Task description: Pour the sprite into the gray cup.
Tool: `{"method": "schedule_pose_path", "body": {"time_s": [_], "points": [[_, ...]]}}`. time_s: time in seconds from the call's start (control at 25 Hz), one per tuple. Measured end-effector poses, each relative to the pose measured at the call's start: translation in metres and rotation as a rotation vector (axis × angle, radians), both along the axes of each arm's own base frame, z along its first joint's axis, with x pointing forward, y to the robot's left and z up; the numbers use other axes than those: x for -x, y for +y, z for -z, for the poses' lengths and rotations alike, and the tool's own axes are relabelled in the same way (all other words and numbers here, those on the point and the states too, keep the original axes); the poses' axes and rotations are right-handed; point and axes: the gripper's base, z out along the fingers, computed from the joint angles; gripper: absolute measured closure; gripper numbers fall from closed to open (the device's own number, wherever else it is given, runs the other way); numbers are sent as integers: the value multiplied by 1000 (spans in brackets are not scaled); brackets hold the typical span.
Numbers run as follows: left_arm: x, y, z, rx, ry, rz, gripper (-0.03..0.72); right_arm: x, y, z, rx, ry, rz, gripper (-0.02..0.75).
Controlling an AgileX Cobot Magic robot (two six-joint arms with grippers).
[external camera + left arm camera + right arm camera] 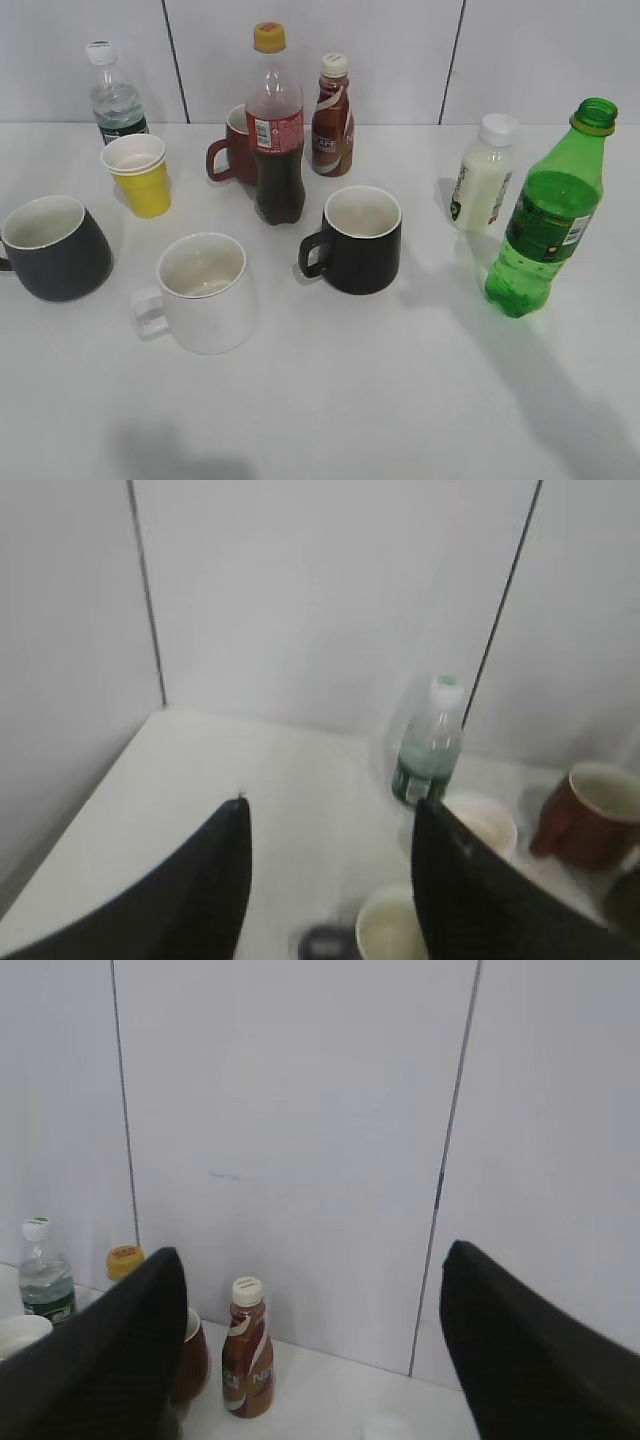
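The sprite [545,225], a green bottle with a green cap, stands upright at the right of the table. The gray cup [60,255] stands at the far left, mouth up and empty. A blurred off-white cup mouth at the bottom of the left wrist view [385,930] appears to be this cup. My left gripper [330,802] is open and empty, above the table's left rear part. My right gripper [315,1250] is open and empty, facing the back wall. Neither gripper shows in the exterior view. The sprite does not show in either wrist view.
A white mug [200,290] and a black mug [360,240] stand mid-table. Behind them are a cola bottle [275,130], a red mug [235,150], a coffee bottle [332,120], a yellow cup [140,175] and a water bottle [115,100]. A milk bottle [482,175] stands beside the sprite.
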Motion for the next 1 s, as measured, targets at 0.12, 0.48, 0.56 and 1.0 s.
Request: {"method": "schedule_pose_path", "body": {"time_s": [0.12,0.48,0.56,1.0], "points": [[30,0,-13,41,80,-1,286,20,-14,-7,-12,19,18,146],[68,0,-11,42,208,67,286,36,-34,9,78,48,123,192],[67,-1,-13,51,183,81,286,33,-20,10,-1,64,10,216],[64,0,-11,21,207,68,286,39,30,76,256,746,-458,230]]}}
